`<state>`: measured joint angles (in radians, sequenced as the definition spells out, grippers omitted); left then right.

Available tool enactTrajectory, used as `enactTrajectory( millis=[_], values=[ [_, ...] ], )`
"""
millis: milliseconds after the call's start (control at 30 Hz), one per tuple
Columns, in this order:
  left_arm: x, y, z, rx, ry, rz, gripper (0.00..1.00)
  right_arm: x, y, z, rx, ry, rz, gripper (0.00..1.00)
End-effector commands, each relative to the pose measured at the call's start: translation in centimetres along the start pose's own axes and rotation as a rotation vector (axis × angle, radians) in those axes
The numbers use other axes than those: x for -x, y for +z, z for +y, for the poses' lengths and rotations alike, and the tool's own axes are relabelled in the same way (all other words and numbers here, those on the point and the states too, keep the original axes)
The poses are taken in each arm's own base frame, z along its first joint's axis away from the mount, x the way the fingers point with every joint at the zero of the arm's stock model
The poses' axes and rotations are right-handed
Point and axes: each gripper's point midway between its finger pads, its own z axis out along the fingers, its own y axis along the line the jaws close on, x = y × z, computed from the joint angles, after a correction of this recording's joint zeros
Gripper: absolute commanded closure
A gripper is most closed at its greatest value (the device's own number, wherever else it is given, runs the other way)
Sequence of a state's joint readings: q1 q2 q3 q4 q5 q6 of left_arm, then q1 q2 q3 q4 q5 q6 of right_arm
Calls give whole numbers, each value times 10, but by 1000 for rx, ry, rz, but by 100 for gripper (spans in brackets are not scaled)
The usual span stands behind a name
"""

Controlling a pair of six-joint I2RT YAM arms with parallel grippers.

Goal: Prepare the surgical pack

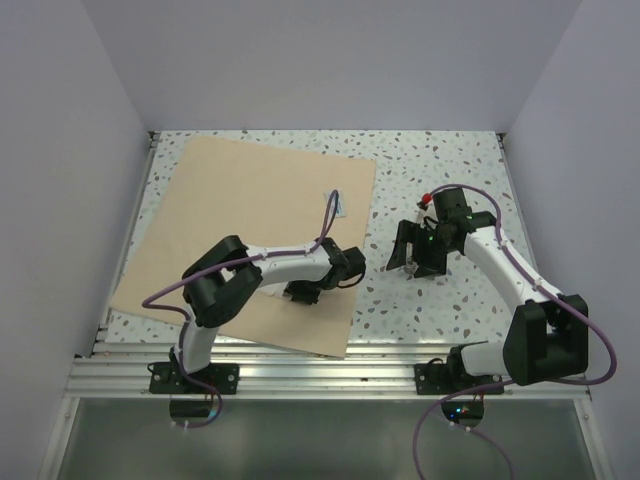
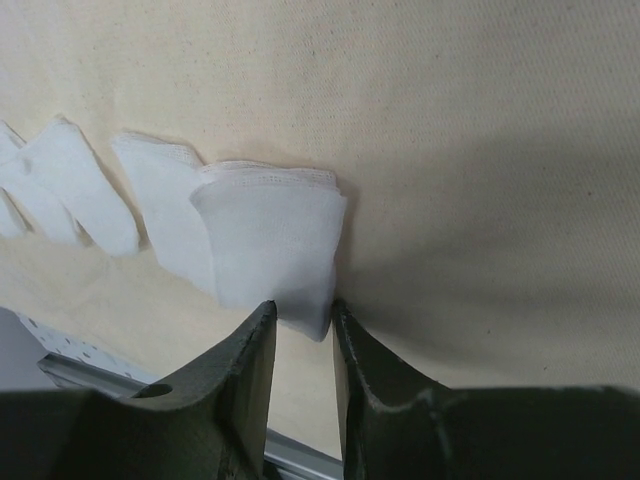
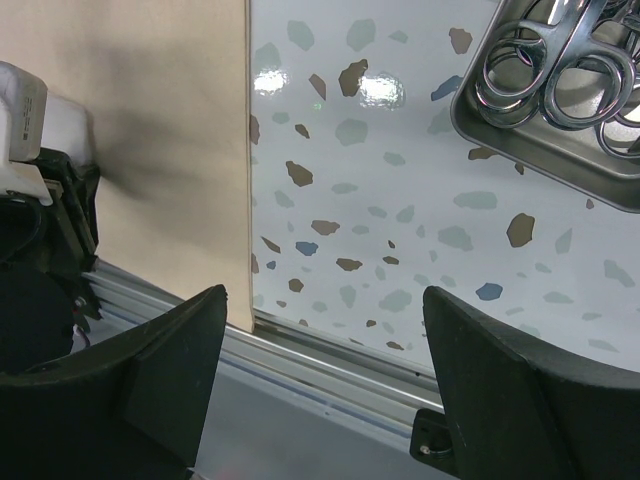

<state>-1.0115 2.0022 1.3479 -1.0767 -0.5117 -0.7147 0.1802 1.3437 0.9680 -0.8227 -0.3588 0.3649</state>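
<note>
gauze placement seems in hand: the left gripper, jaws narrow, straddles a corner of the gauze lying on the wrap sheet; whether it pinches i cannot tell. the right gripper gapes wide and empty near the steel tray, which sits off the sheet; fetching it likely comes next.

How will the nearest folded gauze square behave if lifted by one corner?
Probably floppy: its thin layered edges suggest the gauze square would droop. It looks light, so it may unfold or drag across the wrap sheet.
</note>
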Motion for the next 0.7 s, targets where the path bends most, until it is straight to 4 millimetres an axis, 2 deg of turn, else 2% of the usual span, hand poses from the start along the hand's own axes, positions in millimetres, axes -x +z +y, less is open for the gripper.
enactTrajectory(
  millis=[0, 167, 267, 300, 433, 567, 667],
  values=[
    [14, -7, 3, -1, -35, -74, 70, 3, -1, 5, 30, -16, -6, 17],
    [19, -9, 9, 26, -26, -90, 78, 3, -1, 6, 33, -16, -5, 17],
    [25, -16, 13, 31, -28, -105, 90, 3, -1, 6, 35, -17, -5, 17],
    [26, -17, 14, 36, -22, -104, 100, 3, -2, 6, 35, -17, -5, 17],
    [35, -28, 17, 27, -23, -119, 100, 4, -2, 6, 34, -17, -7, 16],
    [54, -49, 22, -6, -52, -138, 100, 5, -2, 7, 36, -22, -6, 16],
    [65, -57, 37, -40, -91, -130, 100, 6, -2, 7, 34, -20, -6, 16]
  ],
)
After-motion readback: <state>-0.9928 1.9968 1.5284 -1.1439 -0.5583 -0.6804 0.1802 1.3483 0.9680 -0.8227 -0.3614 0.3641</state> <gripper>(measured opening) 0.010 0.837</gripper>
